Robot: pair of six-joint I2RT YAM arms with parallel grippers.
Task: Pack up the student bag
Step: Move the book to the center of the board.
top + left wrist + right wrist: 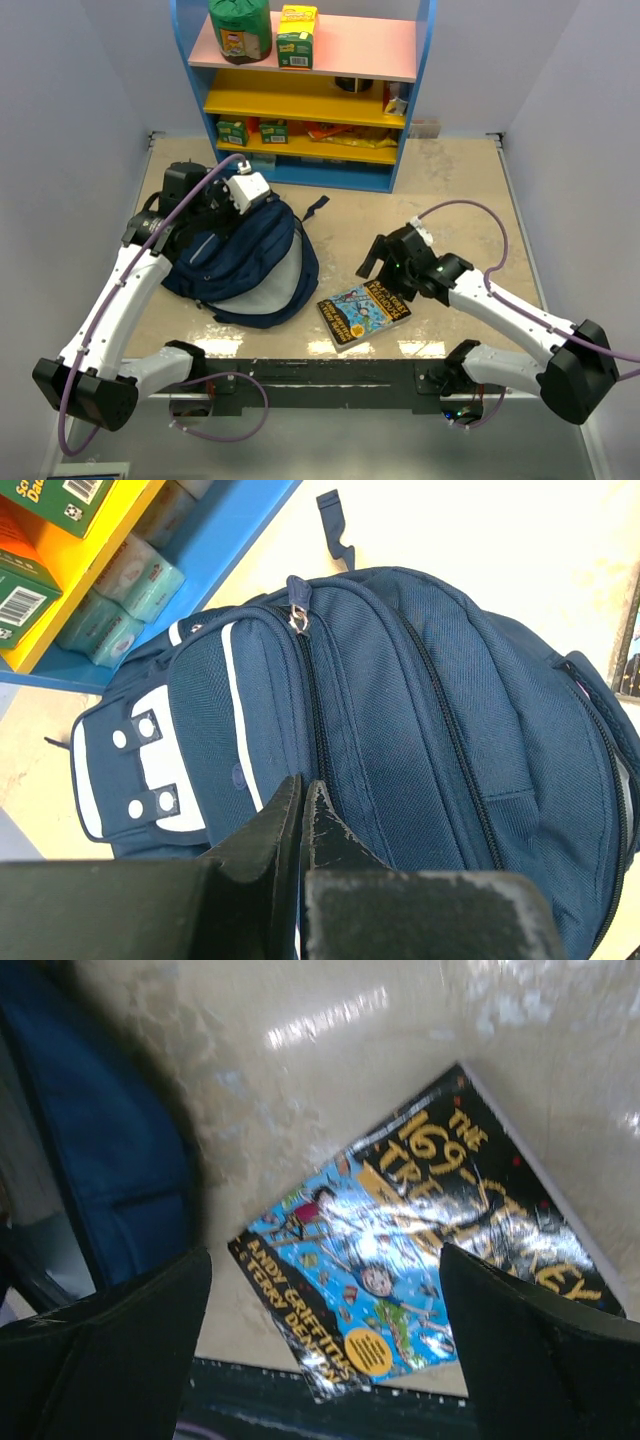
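The student bag (245, 265) is lying on the table's (450, 190) left half, a book (364, 312) just beside it. The right gripper (325, 1252) is hovering spread wide over the book. The left gripper (302, 795) is hovering clenched above the bag.

Both arms forward, left tool (302, 790) with jaws together, right tool (325, 1260) with jaws wide apart.
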